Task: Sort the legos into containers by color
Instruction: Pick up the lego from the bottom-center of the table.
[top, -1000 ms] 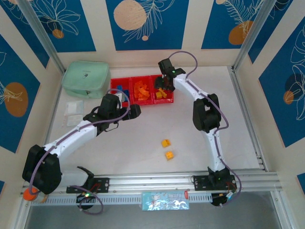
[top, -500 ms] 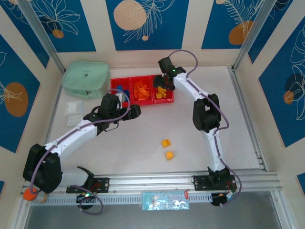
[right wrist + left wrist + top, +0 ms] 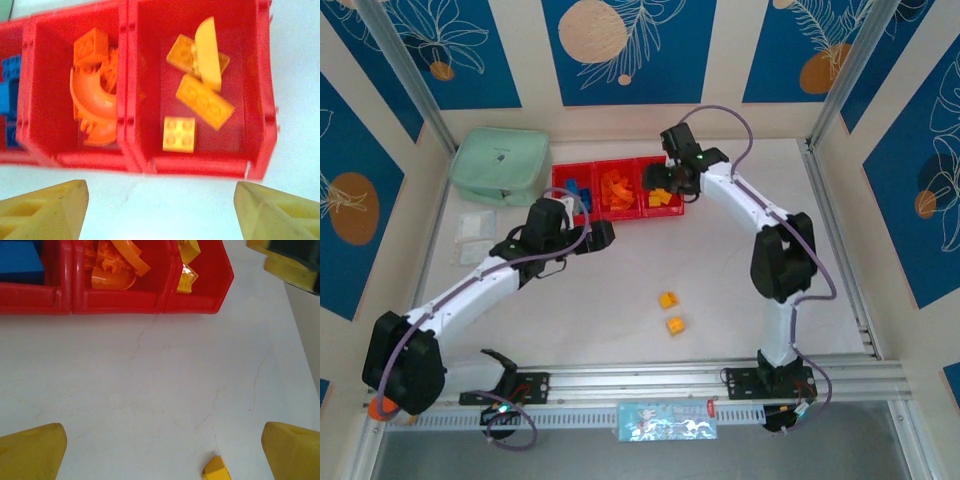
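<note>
Three joined red containers point(image 3: 620, 214) stand at the back of the table. The left one holds blue legos point(image 3: 574, 188), the middle one orange legos point(image 3: 617, 189), the right one yellow legos point(image 3: 662, 197). In the right wrist view the yellow bricks point(image 3: 202, 100) and orange pieces point(image 3: 95, 95) lie inside the bins point(image 3: 200, 167). Two loose yellow bricks point(image 3: 668, 299) point(image 3: 675, 325) rest mid-table; one point(image 3: 216, 471) peeks in at the bottom of the left wrist view. My right gripper point(image 3: 160, 210) hovers open and empty at the yellow bin's near wall. My left gripper point(image 3: 162, 455) is open over bare table.
A mint green pouch point(image 3: 502, 165) lies left of the bins, with clear packets point(image 3: 475, 235) in front of it. Metal rails point(image 3: 835, 240) bound the table's right side and near edge. Bare table surrounds the two loose bricks.
The right arm's elbow swung to the right and its gripper drew back from over the yellow bin towards the bin's near wall. The left arm shifted slightly left.
</note>
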### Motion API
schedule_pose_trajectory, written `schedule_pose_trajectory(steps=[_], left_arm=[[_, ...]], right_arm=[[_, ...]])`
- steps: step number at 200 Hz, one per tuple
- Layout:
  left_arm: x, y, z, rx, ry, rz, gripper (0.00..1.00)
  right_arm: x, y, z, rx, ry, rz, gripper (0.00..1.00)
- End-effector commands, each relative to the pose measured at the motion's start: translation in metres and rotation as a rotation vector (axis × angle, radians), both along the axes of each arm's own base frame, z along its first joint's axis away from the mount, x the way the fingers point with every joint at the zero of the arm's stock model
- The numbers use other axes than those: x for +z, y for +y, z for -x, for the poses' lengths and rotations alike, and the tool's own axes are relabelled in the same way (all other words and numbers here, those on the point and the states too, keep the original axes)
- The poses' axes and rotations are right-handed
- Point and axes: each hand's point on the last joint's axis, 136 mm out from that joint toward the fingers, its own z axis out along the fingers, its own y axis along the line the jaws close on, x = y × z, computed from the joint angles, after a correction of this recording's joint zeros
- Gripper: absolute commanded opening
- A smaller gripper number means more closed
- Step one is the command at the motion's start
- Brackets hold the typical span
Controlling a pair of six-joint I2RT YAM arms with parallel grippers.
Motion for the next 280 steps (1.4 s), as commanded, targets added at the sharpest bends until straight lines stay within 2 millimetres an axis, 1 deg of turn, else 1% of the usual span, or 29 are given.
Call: schedule_pose_trajectory(steps=[1,17,36,55,69,84,104,115,134,150,164,198,238,280], left_arm=[[-0.002,-0.005,0.016,-0.032,0.016,0.025,0.99],[-0.009,-0.01,0.027,-0.044,0.03,0.028,0.99],[-0.018,-0.014,0.039,-0.049,0.052,0.023,0.99],[-0.026,-0.016,0.051,-0.039,0.059,0.023,0.99],[-0.029,-0.02,0.06,-0.039,0.062,0.032,0.99],[-0.035,-0.025,0.068,-0.045,0.076,0.03,0.99],[-0.04,-0.029,0.076,-0.049,0.08,0.022,0.99],[-0.042,-0.03,0.078,-0.047,0.078,0.022,0.99],[-0.045,-0.031,0.079,-0.04,0.084,0.023,0.99],[-0.044,-0.033,0.08,-0.046,0.082,0.024,0.99],[-0.044,-0.033,0.081,-0.049,0.081,0.022,0.99],[-0.044,-0.028,0.081,-0.039,0.074,0.0,0.99],[-0.046,-0.03,0.08,-0.047,0.079,-0.005,0.99],[-0.048,-0.029,0.079,-0.043,0.078,-0.011,0.99]], right_arm=[[0.002,0.004,0.04,0.059,0.019,-0.019,0.78],[-0.007,0.002,0.075,0.11,0.041,0.01,0.79],[-0.026,0.001,0.117,0.201,0.091,0.05,0.8],[-0.042,-0.006,0.154,0.249,0.154,0.083,0.8],[-0.055,-0.007,0.181,0.296,0.192,0.098,0.8],[-0.069,-0.007,0.206,0.325,0.239,0.113,0.8],[-0.089,-0.013,0.227,0.312,0.296,0.152,0.8],[-0.098,-0.014,0.234,0.3,0.32,0.161,0.79],[-0.109,-0.007,0.24,0.311,0.337,0.154,0.76],[-0.116,-0.002,0.241,0.312,0.35,0.164,0.75],[-0.122,-0.004,0.24,0.291,0.364,0.184,0.73],[-0.136,-0.003,0.24,0.286,0.39,0.193,0.68],[-0.15,-0.004,0.243,0.278,0.422,0.222,0.64],[-0.158,-0.005,0.247,0.275,0.446,0.226,0.59]])
